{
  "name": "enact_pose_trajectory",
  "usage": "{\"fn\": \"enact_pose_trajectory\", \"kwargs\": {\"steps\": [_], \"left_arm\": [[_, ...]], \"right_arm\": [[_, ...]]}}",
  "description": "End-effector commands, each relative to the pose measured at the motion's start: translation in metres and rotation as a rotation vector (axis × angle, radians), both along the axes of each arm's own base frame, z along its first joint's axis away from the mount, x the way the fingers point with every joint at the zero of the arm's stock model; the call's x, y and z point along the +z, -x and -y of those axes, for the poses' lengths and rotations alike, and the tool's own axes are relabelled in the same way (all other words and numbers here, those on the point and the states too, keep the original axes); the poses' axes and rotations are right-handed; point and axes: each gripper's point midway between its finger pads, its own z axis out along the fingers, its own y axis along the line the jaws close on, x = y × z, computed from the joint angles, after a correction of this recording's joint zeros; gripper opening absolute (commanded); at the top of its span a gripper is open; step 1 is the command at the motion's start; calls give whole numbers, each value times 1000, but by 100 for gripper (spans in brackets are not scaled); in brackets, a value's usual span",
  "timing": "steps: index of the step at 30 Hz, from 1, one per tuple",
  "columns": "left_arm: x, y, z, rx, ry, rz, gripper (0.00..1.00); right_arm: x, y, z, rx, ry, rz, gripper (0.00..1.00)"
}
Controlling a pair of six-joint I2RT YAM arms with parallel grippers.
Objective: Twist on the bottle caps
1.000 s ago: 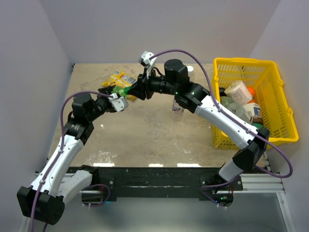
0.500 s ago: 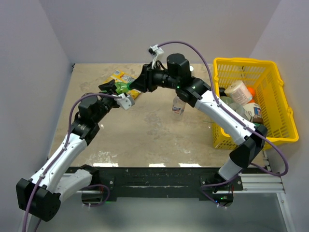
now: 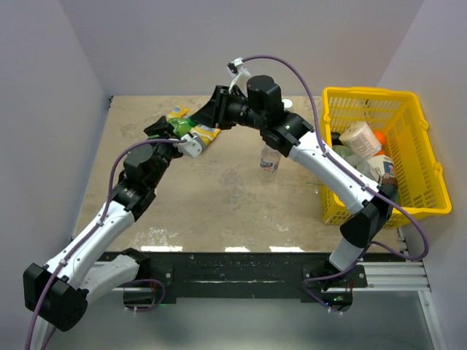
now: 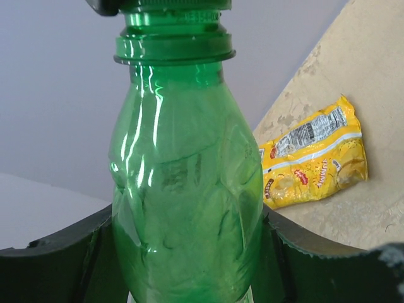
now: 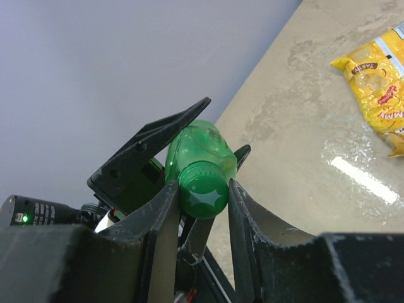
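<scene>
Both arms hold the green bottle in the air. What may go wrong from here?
The right end effector pinches the green cap by its sides; it may slip, or the cap may go on crooked.
The left end effector holds the green bottle in the air; hard twisting might turn it in the grip.
The right arm passes near the standing clear bottle and may knock it.
</scene>
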Motion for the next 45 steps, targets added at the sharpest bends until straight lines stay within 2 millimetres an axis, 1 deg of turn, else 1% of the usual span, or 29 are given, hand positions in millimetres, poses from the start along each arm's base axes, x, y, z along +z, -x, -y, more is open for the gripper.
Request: {"fn": "enact_pose_trajectory", "kwargs": {"steps": [1, 5, 7, 8, 9, 11, 12, 14, 15, 16, 22, 26, 27, 28, 30, 31, 32, 33, 34, 35, 36, 38, 39, 40, 41, 42, 43, 44, 45], "left_arm": [[56, 28, 50, -229, 135, 164, 0], [45, 28, 45, -202, 169, 120, 0], [46, 26, 39, -171, 224, 101, 0], [39, 26, 40, -175, 265, 45, 0], [44, 30, 49, -239, 283, 21, 0], [33, 33, 51, -280, 336, -91, 0], [36, 40, 62, -363, 351, -127, 0], [27, 49, 71, -439, 383, -236, 0], [32, 50, 74, -461, 400, -245, 0], [27, 54, 76, -477, 407, -285, 0], [34, 49, 77, -466, 457, -266, 0], [32, 47, 80, -472, 450, -290, 0], [21, 47, 80, -462, 445, -335, 0], [17, 48, 79, -458, 440, -350, 0], [9, 48, 76, -440, 438, -369, 0], [4, 48, 74, -429, 433, -386, 0], [-1, 49, 73, -430, 430, -404, 0], [-5, 50, 71, -426, 428, -418, 0], [-14, 52, 71, -427, 424, -456, 0], [-19, 55, 71, -444, 422, -477, 0], [-22, 58, 73, -455, 424, -491, 0], [-27, 62, 76, -484, 429, -507, 0], [-28, 65, 78, -501, 428, -510, 0], [-28, 66, 79, -520, 412, -498, 0], [-29, 71, 83, -558, 402, -504, 0], [-28, 73, 85, -579, 393, -500, 0], [-29, 75, 87, -602, 361, -497, 0], [-25, 79, 91, -648, 342, -498, 0], [-30, 83, 92, -667, 306, -516, 0]], "right_arm": [[-19, -38, 2, -144, 13, 9, 0], [-16, -36, 3, -126, 20, 50, 0], [-6, -32, 1, -80, 12, 111, 0], [-3, -29, -1, -57, 11, 134, 0], [2, -21, -4, -2, 3, 160, 0], [9, -16, -4, 38, 10, 231, 0], [10, -12, -3, 51, 12, 239, 0], [5, -10, -1, 60, 32, 250, 0], [3, -8, 0, 63, 39, 253, 0], [1, -9, 3, 50, 46, 246, 0], [-10, -15, 11, -15, 70, 197, 0], [1, -11, 7, 17, 46, 216, 0], [6, -11, 8, 17, 41, 225, 6], [16, -9, 9, 16, 36, 236, 29], [34, -9, 18, 14, 42, 272, 54], [61, -6, 27, 17, 22, 312, 69], [79, -5, 36, 16, 5, 346, 76], [91, -13, 53, -7, 10, 363, 84], [121, -11, 65, -25, -24, 416, 87], [134, -21, 85, -62, -30, 444, 88], [146, -19, 94, -61, -44, 478, 89], [152, -26, 112, -76, -41, 519, 92], [167, -7, 114, -1, -67, 611, 92], [141, -9, 112, 55, -49, 591, 92], [136, 0, 117, 138, -55, 631, 88], [134, 28, 115, 294, -40, 765, 81], [110, 31, 115, 346, 10, 778, 80], [98, 38, 115, 395, 53, 813, 80], [79, 44, 119, 445, 132, 871, 77]]}}
